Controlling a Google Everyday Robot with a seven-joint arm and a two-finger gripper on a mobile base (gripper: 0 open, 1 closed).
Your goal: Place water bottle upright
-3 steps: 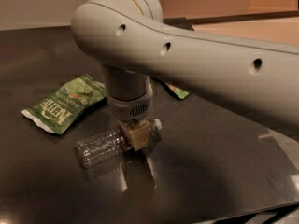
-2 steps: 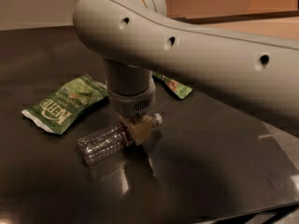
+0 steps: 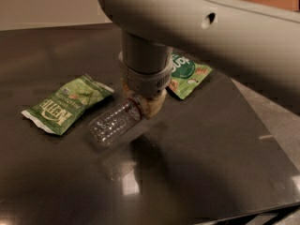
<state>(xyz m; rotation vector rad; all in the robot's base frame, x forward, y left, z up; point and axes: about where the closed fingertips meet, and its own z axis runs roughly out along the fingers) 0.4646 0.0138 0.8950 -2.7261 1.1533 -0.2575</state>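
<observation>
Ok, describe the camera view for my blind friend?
The robot's end effector grips a clear water bottle by its neck, tilted over a dark table. A green Kettle bag and another green snack bag lie on either side.

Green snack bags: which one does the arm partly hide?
The far bag, right of the gripper holding the water bottle's neck. The Kettle bag on the left shows fully.

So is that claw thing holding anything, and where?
Yes: the gripper, over the dark table, grips the water bottle by its neck end.
</observation>
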